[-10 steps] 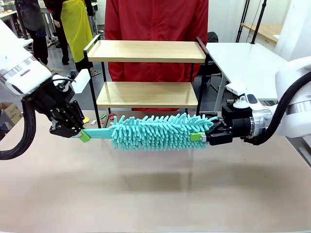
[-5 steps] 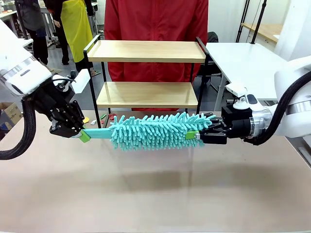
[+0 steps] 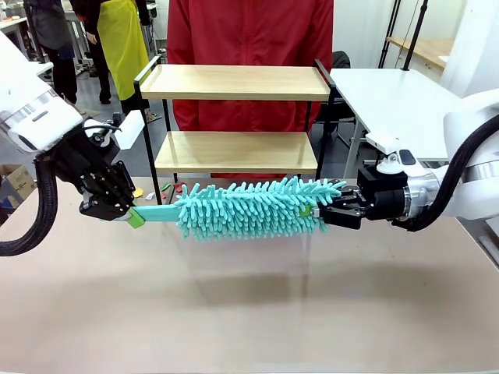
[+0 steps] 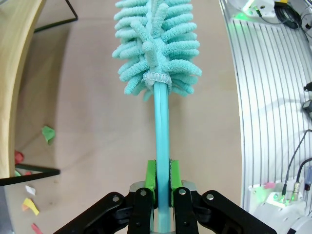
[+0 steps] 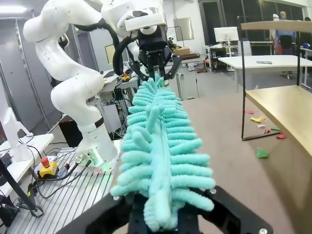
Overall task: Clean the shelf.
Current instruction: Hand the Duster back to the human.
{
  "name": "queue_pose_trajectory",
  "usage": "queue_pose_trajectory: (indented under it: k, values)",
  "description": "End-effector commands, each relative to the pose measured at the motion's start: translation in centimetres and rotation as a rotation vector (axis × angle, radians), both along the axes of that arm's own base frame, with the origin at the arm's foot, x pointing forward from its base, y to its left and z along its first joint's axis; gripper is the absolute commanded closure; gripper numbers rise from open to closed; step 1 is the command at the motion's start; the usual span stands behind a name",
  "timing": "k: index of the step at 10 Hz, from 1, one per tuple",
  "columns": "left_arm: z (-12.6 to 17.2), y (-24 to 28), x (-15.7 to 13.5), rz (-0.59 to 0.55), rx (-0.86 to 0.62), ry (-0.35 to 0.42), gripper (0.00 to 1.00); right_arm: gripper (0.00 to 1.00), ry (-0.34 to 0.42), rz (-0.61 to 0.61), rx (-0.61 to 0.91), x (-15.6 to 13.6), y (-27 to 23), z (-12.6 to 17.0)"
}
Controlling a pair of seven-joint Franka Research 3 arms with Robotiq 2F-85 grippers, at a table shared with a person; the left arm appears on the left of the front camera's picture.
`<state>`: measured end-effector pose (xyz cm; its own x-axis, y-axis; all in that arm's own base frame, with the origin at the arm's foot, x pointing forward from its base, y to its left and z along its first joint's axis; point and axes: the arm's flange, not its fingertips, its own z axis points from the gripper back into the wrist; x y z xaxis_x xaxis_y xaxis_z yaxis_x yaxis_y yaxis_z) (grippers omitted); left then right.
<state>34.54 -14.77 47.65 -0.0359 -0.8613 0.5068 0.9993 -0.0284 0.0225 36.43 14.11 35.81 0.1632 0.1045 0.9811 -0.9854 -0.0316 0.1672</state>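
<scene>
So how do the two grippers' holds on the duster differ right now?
The left gripper clamps the duster's bare teal handle; the right gripper pinches its fluffy tip, fingers buried in the strands. Left points down and inward; right lies nearly level. Both are shut on it, above the table.

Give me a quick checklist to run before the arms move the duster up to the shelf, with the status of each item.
1. Left gripper shut on the duster handle: ok.
2. Right gripper shut on the duster's fluffy tip: ok.
3. Duster held clear above the table: ok.
4. Shelf boards free of objects: ok on what shows of both.
5. Paper scraps lie on the table by the shelf's foot: not ok if the floor area counts.
6. Person stands right behind the shelf; hands' position: cannot tell.
</scene>
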Motion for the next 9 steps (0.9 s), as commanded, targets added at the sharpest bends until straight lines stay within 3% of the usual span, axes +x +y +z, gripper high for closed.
queue_pose_trajectory:
  k: [1, 2, 3, 4, 5, 6, 8, 9]
  values:
    - [0.3, -0.1, -0.1, 0.004, -0.004, 0.005, 0.87, 1.00, -0.064, 0.019, 0.017, -3.7, -0.5, -0.2]
    - [0.3, -0.1, -0.1, 0.004, -0.004, 0.005, 0.87, 1.00, -0.047, 0.037, 0.016, -3.4, -0.4, -0.2]
    - [0.3, -0.1, -0.1, 0.004, -0.004, 0.005, 0.87, 1.00, -0.013, 0.004, 0.001, 0.0, 0.0, 0.0]
    - [0.0, 0.0, 0.0, 0.001, 0.000, 0.000, 0.31, 1.00, -0.013, 0.004, 0.001, 0.0, 0.0, 0.0]
    - [0.9, -0.1, -0.3, 0.030, 0.001, -0.016, 0.30, 1.00, -0.013, 0.004, 0.001, 0.0, 0.0, 0.0]
    - [1.9, 0.1, -0.4, 0.037, -0.020, -0.022, 0.00, 1.00, -0.013, 0.004, 0.001, 0.0, 0.0, 0.0]
    - [3.9, 2.2, -0.6, 0.058, -0.118, -0.019, 0.00, 1.00, -0.013, 0.004, 0.001, 0.0, 0.0, 0.0]
    - [4.9, 4.2, -0.5, 0.063, -0.208, -0.003, 0.05, 1.00, -0.013, 0.004, 0.001, 0.0, 0.0, 0.0]
